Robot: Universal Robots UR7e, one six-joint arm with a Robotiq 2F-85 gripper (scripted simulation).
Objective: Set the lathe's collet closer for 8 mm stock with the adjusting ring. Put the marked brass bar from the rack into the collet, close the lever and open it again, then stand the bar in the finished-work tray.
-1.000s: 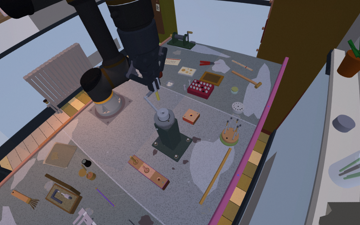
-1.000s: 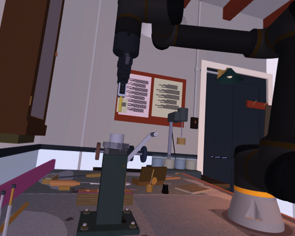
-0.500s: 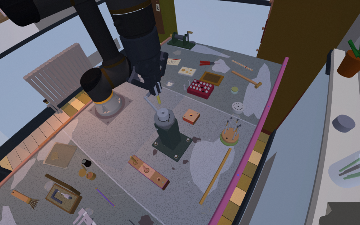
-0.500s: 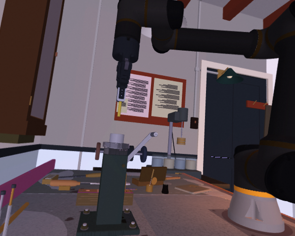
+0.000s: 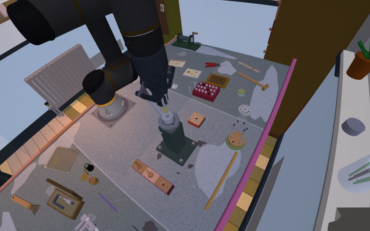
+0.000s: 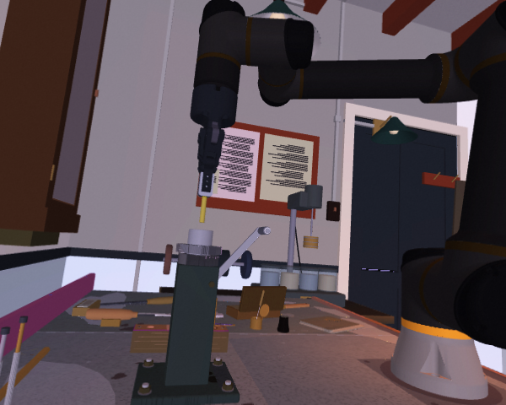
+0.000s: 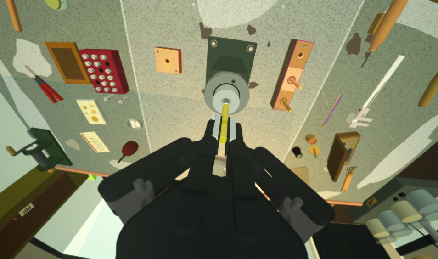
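Note:
The brass bar (image 6: 203,209) hangs upright a short way above the grey collet nose (image 6: 200,237) of the lathe's collet closer (image 5: 172,129), its lower end in line with the collet bore (image 7: 225,100), and my gripper (image 7: 224,127) is closed around the bar's upper part. The adjusting ring (image 6: 199,250) sits below the nose on the dark green post. The closer's lever (image 6: 244,249) slants up toward my base. The wooden rack (image 5: 153,176) lies on the bench nearer the front, with two pegs in it. The orange block with a hole (image 5: 196,119) sits just beyond the closer.
A red block of collets (image 5: 206,90) lies at the far side, next to a small framed tray (image 5: 217,80). A round stand of rods (image 5: 236,137) and a long brass strip (image 5: 221,180) lie toward the magenta bench edge (image 5: 255,152).

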